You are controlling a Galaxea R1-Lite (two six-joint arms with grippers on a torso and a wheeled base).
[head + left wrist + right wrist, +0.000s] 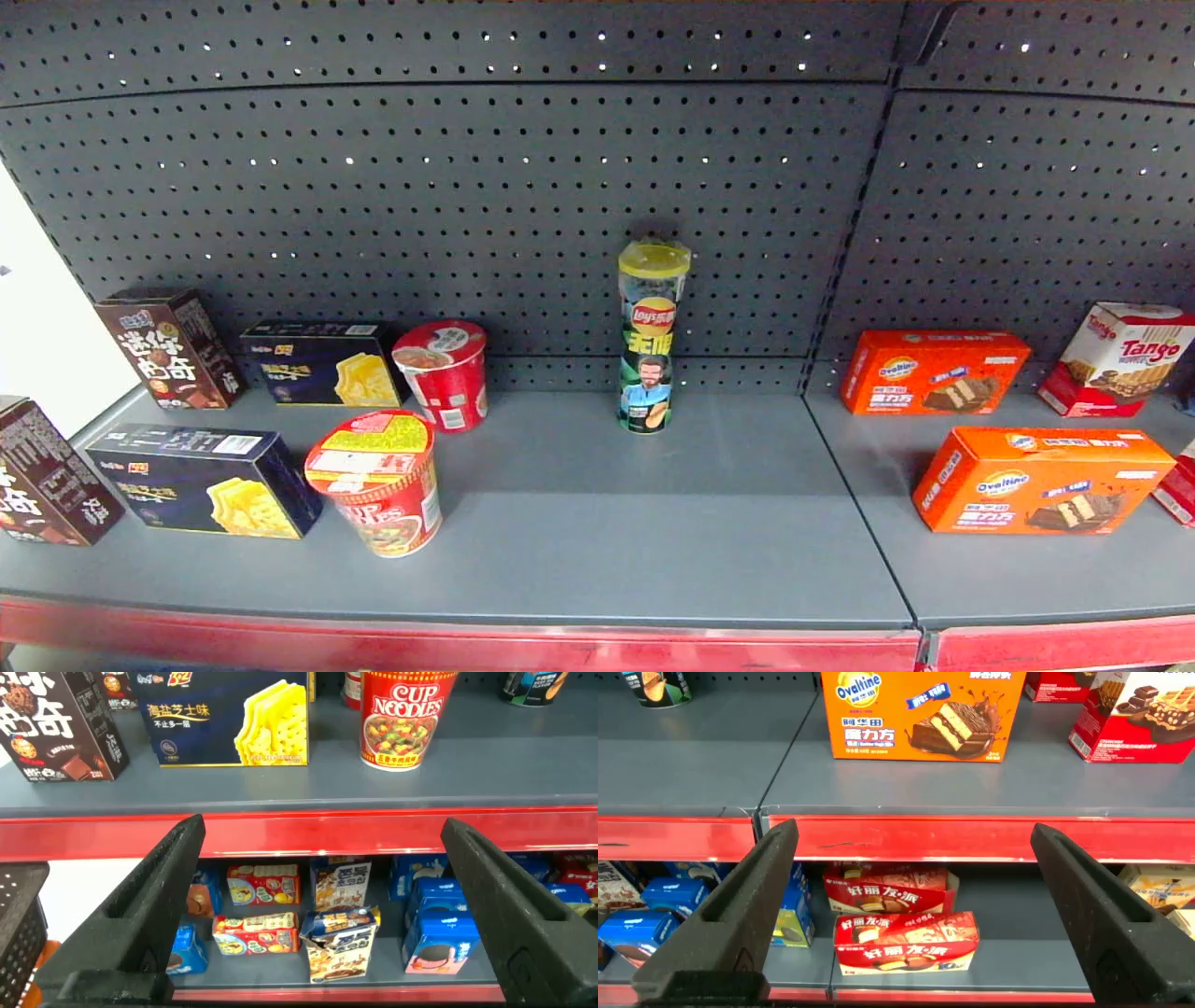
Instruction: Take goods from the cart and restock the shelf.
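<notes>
Shelf (597,523), red edge facing left claw (322,826), right claw (913,829), both spread

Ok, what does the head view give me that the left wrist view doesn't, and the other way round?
Head view only: the perforated back panel, the right bay's orange boxes and a red-and-white box.

Left wrist view only: the open left pincer, level with the shelf's red front edge, and blue packs on the shelf below.

Both: the front cup noodles, the front dark blue cracker box and the brown box beside it.
</notes>
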